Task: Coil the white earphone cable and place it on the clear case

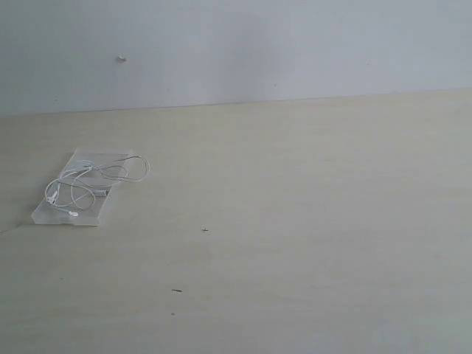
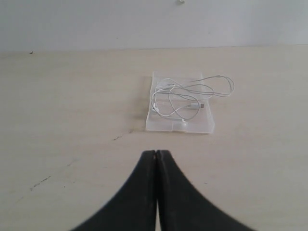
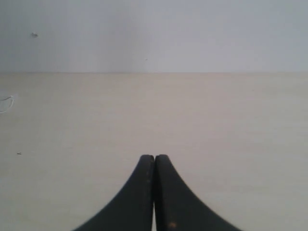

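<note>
The clear case [image 1: 51, 214] lies flat on the pale wooden table at the left of the exterior view. The white earphone cable [image 1: 87, 186] rests on it in loose loops, and one loop [image 1: 141, 168] hangs past the case's far right edge onto the table. In the left wrist view the case [image 2: 204, 122] and the cable [image 2: 179, 98] lie a short way ahead of my left gripper [image 2: 156, 152], which is shut and empty. My right gripper [image 3: 154, 156] is shut and empty too, over bare table; a bit of cable loop [image 3: 6, 104] shows at that view's edge. Neither gripper appears in the exterior view.
The pale wooden table [image 1: 295, 221] runs back to a plain grey-white wall [image 1: 295, 44] that carries a small mark [image 1: 122, 58]. Small dark specks [image 1: 176, 290] lie on the table near the middle front.
</note>
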Robot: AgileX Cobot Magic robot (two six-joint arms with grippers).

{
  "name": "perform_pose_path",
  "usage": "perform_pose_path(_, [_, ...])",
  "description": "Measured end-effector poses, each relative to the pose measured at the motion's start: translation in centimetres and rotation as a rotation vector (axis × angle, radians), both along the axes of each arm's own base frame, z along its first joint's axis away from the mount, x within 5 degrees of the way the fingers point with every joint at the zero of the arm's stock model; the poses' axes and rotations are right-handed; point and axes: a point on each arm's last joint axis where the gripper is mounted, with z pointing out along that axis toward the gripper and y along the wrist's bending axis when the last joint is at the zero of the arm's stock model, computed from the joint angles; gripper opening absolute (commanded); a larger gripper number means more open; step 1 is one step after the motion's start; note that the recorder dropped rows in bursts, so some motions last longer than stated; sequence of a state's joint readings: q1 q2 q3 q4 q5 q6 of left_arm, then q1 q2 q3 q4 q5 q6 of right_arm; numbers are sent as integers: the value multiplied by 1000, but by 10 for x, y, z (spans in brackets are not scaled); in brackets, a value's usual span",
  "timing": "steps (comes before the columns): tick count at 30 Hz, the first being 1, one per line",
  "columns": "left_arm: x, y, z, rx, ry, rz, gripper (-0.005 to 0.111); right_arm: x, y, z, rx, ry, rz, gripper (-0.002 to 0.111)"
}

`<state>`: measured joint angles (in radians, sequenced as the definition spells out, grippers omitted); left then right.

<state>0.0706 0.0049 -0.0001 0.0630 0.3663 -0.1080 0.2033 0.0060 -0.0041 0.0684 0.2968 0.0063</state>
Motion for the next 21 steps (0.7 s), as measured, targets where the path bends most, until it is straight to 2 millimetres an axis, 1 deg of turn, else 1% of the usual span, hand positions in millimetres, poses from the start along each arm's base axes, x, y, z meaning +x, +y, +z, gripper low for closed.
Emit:
perform_pose_path(7, [0,0,0,0,0,0,0,0,-2,0,-16,0,-19,0])
perform_pose_path(12, [0,0,0,0,0,0,0,1,-3,0,-70,-9,-24,0])
perform_pose_path(21, [0,0,0,0,0,0,0,1,-3,0,-72,-9,-25,0])
